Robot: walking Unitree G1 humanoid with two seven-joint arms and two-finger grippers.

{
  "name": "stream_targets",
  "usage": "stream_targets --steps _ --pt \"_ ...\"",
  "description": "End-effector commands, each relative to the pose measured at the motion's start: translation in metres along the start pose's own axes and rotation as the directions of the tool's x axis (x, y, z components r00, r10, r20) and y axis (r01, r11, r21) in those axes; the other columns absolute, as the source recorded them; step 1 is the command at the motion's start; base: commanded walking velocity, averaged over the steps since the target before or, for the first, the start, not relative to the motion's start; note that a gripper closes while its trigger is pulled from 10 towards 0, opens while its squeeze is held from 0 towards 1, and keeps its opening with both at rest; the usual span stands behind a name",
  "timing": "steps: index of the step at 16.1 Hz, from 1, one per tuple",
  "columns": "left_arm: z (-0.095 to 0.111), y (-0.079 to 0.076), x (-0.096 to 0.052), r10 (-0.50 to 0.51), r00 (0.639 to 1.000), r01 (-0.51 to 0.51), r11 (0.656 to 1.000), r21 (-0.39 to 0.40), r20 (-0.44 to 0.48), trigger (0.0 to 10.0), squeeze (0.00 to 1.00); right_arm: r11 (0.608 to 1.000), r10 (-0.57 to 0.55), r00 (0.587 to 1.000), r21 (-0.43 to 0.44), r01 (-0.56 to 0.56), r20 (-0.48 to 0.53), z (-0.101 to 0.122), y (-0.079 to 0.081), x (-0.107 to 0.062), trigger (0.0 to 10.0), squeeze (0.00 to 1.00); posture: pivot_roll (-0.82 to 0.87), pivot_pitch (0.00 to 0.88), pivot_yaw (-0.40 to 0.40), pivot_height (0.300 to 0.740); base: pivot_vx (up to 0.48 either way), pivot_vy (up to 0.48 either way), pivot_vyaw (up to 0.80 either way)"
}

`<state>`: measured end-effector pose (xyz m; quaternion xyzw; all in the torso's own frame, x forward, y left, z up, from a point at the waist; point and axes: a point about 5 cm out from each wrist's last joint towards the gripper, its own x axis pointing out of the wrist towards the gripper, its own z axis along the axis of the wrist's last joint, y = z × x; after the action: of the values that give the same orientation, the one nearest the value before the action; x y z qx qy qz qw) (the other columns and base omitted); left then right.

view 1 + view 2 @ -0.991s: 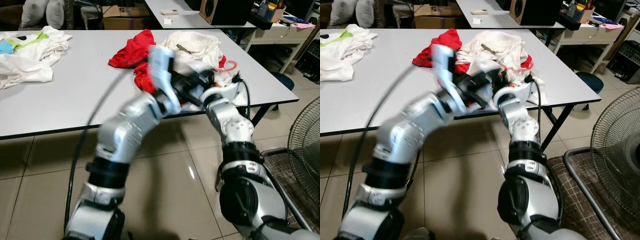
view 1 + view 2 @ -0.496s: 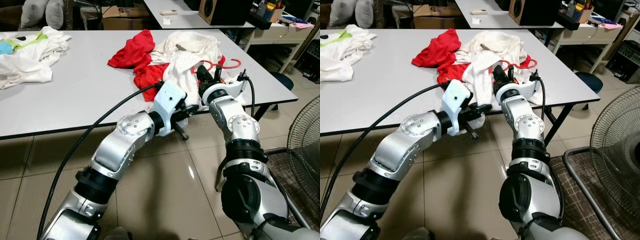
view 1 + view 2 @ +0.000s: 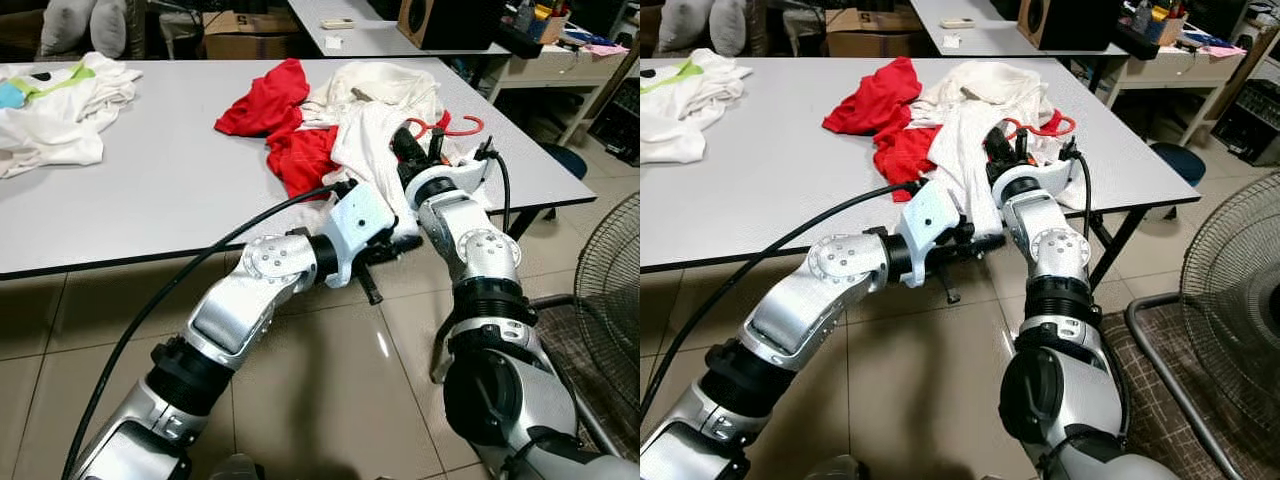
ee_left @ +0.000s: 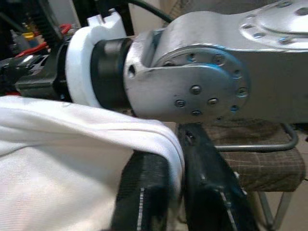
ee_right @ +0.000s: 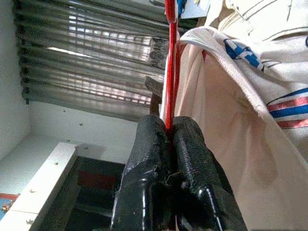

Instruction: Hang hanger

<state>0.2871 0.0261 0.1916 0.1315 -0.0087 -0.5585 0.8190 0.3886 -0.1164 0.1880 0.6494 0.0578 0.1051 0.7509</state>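
Pinching the red hanger [image 5: 169,72] between closed fingers, the right gripper [image 5: 168,144] sits at the tabletop [image 3: 150,190] edge; its hook points away, while the left gripper [image 4: 175,192] clamps the white garment [image 4: 62,168] beside it.

Silver-armed robot with black joints

Both arms [image 3: 250,300] are brushed silver with black joint bands, screw-ringed round caps, white wrist collars [image 3: 355,228], black cable [image 3: 170,280], textured black fingers [image 5: 192,149].
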Motion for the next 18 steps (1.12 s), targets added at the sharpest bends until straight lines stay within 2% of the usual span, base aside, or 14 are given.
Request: stream_targets --steps 1,4,7,9,10,11,12,13,16,17,18 --pt "0.006 -0.013 0.0 -0.113 0.993 0.113 0.994 0.007 0.026 10.0 1.0 0.997 0.072 0.997 -0.025 -0.071 0.02 0.008 0.02 0.003 10.0 0.0 0.05 0.0 -0.06 0.74 0.0 0.0 0.0" --pt "0.002 -0.014 -0.008 -0.15 0.988 0.152 0.985 0.079 -0.027 10.0 1.0 0.997 0.073 0.997 -0.027 -0.072 0.025 0.011 0.018 0.002 10.0 0.0 0.05 0.0 -0.06 0.74 0.0 0.0 0.0" --pt "0.0 -0.01 -0.015 -0.15 0.987 0.154 0.984 0.084 -0.055 10.0 1.0 0.996 0.085 0.996 -0.035 -0.084 0.025 0.015 0.02 0.001 10.0 0.0 0.06 0.0 -0.06 0.74 0.0 0.0 0.0" --pt "0.0 -0.009 -0.027 -0.181 0.982 0.184 0.979 0.085 -0.046 10.0 1.0 0.992 0.106 0.994 -0.07 -0.105 0.017 0.02 0.023 -0.001 10.0 0.0 0.06 0.0 -0.06 0.74 0.0 0.0 0.0" --pt "-0.003 -0.007 -0.033 -0.182 0.98 0.19 0.975 0.115 -0.079 10.0 0.82 0.99 0.108 0.994 -0.098 -0.107 0.01 0.022 0.022 -0.002 10.0 0.0 0.06 0.0 -0.063 0.74 0.0 0.0 0.0" --pt "-0.007 -0.001 -0.035 -0.129 0.985 0.144 0.981 0.134 -0.113 10.0 0.0 0.987 0.106 0.994 -0.121 -0.105 0.002 0.023 0.022 -0.002 10.0 0.0 0.06 0.0 -0.063 0.74 0.0 0.0 0.0" --pt "-0.008 0.01 -0.036 -0.025 0.989 0.049 0.985 0.166 -0.143 10.0 0.0 0.984 0.104 0.995 -0.142 -0.104 -0.005 0.023 0.021 -0.003 10.0 0.0 0.06 0.0 -0.064 0.74 0.0 0.0 0.0" --pt "-0.007 0.014 -0.036 0.008 0.989 0.018 0.985 0.174 -0.145 10.0 0.0 0.984 0.104 0.995 -0.143 -0.104 -0.005 0.023 0.021 -0.003 10.0 0.0 0.06 0.0 -0.066 0.74 0.0 0.0 0.0" --pt "0.019 0.015 -0.037 -0.023 0.998 0.032 0.98 0.196 -0.05 10.0 0.0 0.975 0.101 0.995 -0.198 -0.103 -0.023 0.02 0.02 -0.005 10.0 0.0 0.06 0.0 -0.065 0.74 0.0 0.0 0.0" --pt "0.021 0.016 -0.038 -0.028 0.997 0.046 0.97 0.239 -0.078 10.0 0.0 0.971 0.095 0.995 -0.219 -0.098 -0.027 0.02 0.018 -0.006 10.0 0.0 0.06 0.0 -0.066 0.74 0.0 0.0 0.0" --pt "0.021 0.016 -0.038 -0.028 0.997 0.046 0.97 0.239 -0.078 10.0 0.0 0.971 0.095 0.995 -0.219 -0.098 -0.027 0.02 0.018 -0.006 10.0 0.0 0.06 0.0 -0.066 0.74 0.0 0.0 0.0"
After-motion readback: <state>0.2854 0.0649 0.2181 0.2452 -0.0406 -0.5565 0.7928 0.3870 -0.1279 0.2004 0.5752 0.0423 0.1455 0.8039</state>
